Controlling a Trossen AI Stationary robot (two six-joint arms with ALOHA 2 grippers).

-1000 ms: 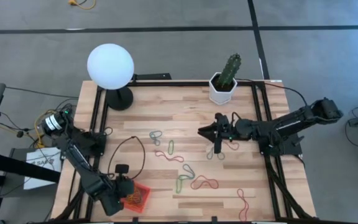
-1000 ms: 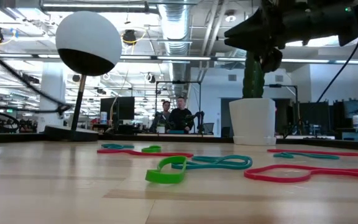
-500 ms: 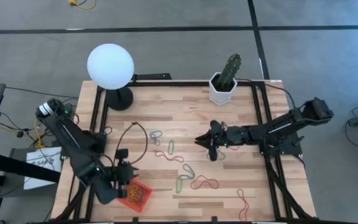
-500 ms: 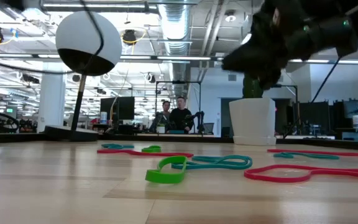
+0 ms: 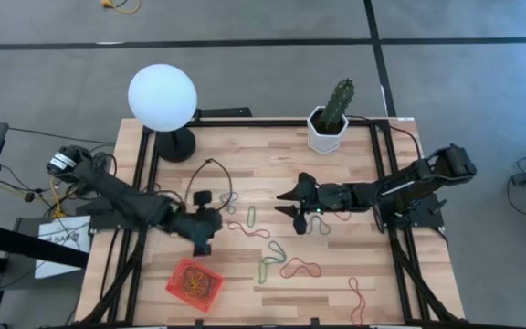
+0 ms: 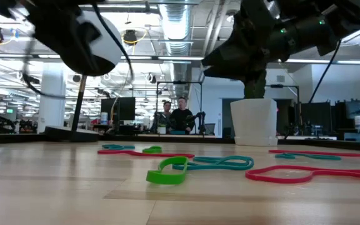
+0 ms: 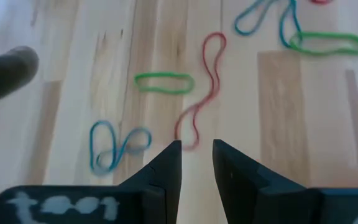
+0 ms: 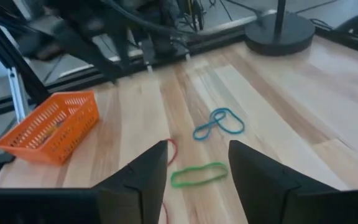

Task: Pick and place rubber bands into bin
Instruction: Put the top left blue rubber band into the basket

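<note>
Rubber bands lie scattered over the middle and near half of the table, which suits me: each arm can reach some from its own side. At the far edge the globe lamp and the cactus pot stand clear of the working ground, so I need not steer around them. I have the bin sitting at the near left corner, some bands already inside, close to the left arm's side so that arm can shuttle to it in short trips. My left claw hangs just beyond the bin over the board, fingers slightly parted with nothing between them; its wrist camera looks down on a long red band, a green loop and a blue one, and I judge the red is my next pick since it runs nearest the fingertips. My right claw hovers above mid-table with its jaws partly open and empty, aimed at the green loop beside the red band's end, ready to drop onto it.
</note>
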